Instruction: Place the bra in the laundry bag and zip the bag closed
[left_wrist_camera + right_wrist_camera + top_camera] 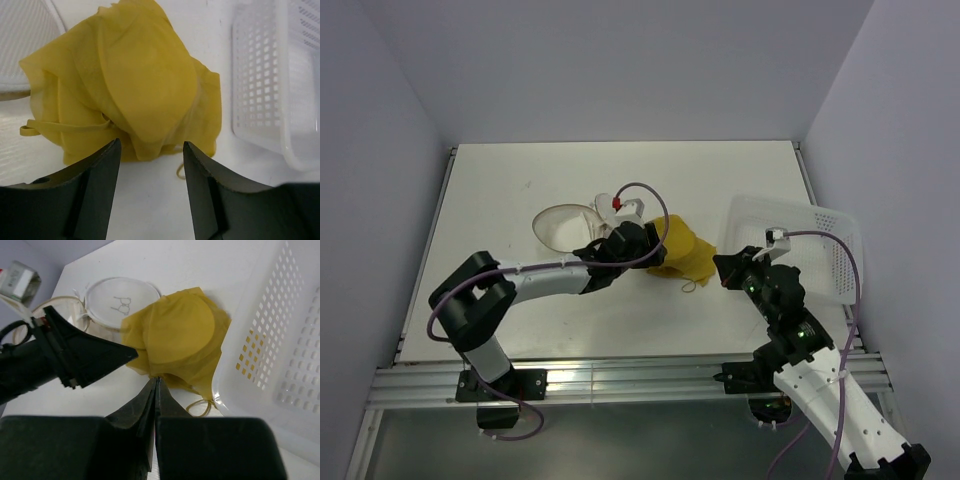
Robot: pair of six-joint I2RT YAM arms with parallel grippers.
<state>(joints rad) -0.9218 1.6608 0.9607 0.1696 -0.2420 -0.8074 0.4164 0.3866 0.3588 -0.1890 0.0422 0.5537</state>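
The mustard-yellow bra (682, 255) lies bunched on the white table between the round white mesh laundry bag (565, 226) and a white basket. My left gripper (642, 240) sits at the bra's left side. In the left wrist view it (151, 150) is open, its fingertips (111, 150) just short of the bra (135, 80), with bare table between them. My right gripper (156, 378) is shut, its tips in the air just short of the right edge of the bra (175, 330). The laundry bag (120, 302) lies open to the left of the bra. A thin strap loop (200, 407) trails on the table.
A white perforated plastic basket (810, 250) stands at the right, its rim (222, 390) just clear of the bra. The left arm's dark finger (85, 357) reaches in close to my right gripper's tips. Light walls enclose the table on three sides.
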